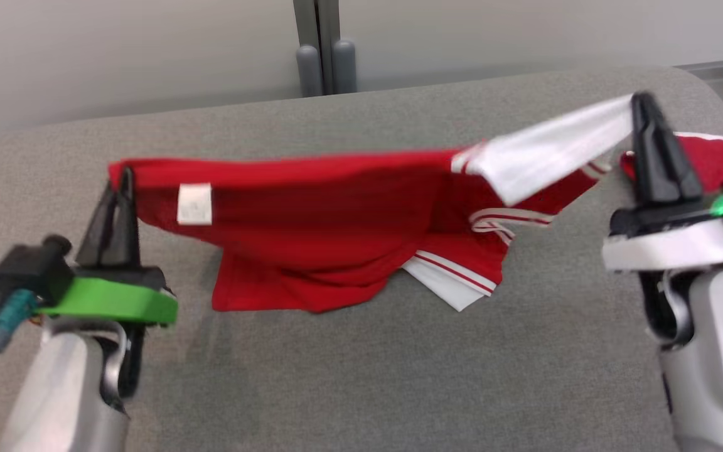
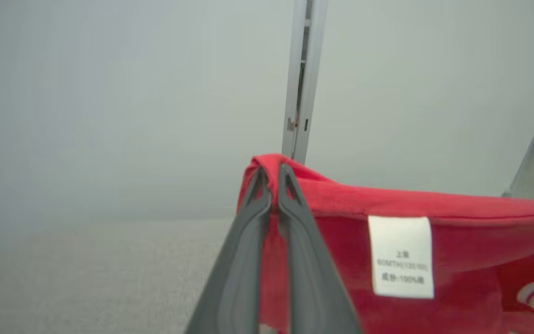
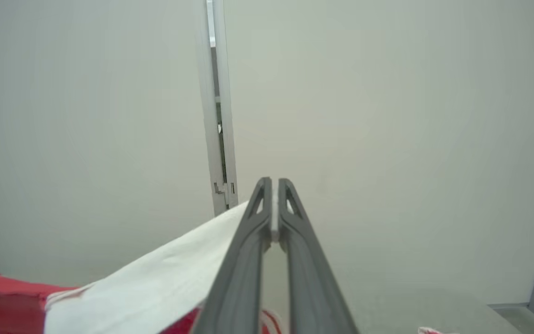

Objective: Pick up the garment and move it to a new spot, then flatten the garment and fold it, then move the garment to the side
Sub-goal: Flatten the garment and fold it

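We hold the garment (image 1: 336, 207) lifted: left pincer (image 1: 124, 174) clamped near its label (image 1: 194, 204), right pincer (image 1: 642, 102) clamped far from it; flattening, folding remain.

Near side of the garment (image 1: 336, 213): open grey table (image 1: 361, 376), passable. The garment hangs as a barrier between the left end effector (image 1: 124, 174) and the right end effector (image 1: 642, 99), with its lower folds resting on the table. Beyond the garment, an upright post (image 1: 325, 37) stands at the table's far edge.
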Controlling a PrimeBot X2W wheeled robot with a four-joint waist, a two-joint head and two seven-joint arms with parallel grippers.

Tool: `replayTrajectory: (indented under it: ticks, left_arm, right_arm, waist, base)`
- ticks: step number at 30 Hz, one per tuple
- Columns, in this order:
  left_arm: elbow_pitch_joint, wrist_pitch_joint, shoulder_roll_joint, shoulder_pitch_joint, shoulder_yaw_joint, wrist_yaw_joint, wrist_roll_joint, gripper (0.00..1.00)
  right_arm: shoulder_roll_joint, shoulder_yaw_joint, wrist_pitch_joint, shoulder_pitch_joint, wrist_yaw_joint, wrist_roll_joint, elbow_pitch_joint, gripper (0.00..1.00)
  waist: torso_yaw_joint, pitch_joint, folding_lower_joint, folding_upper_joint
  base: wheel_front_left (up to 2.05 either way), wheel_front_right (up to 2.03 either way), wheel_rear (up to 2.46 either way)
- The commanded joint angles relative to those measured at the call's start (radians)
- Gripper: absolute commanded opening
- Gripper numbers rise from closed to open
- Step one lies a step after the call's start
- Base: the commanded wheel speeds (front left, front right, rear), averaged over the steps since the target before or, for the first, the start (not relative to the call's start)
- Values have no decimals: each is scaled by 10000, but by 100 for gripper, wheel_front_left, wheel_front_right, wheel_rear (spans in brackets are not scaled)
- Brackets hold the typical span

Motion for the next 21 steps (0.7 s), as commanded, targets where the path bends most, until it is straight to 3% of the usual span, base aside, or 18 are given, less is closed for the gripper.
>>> replayTrajectory:
  ticks: [1,5,11,15,21]
  left_arm:
    - [-361,4,391,-464,-74,-29,-77,0]
    - [-1110,161,1226,-1496,-191,-28,-377,0]
    - [-1303,1080,2000,-3064,-324,-28,-660,0]
    - [-1028,1665,2211,-4035,-441,-28,-865,0]
    - [-17,1944,2087,-5556,-257,80,-1152,0]
  right_arm:
    - [-296,-91,-19,-441,-6,107,-379,0]
    - [-1117,25,-18,-1571,-6,123,-858,0]
    - [-2348,479,159,-3647,-10,171,-247,0]
    - [-2851,977,432,-5113,-10,-112,496,0]
    - [-2783,1337,553,-7361,-12,-683,2167,0]
  waist:
    - [-34,-228,0,0]
    - [-72,-400,0,0]
    - [-80,-159,0,0]
    - [-86,359,0,0]
    - [-129,1574,0,0]
  base:
    - [0,0,0]
    - [0,0,0]
    - [0,0,0]
    - [0,0,0]
    - [0,0,0]
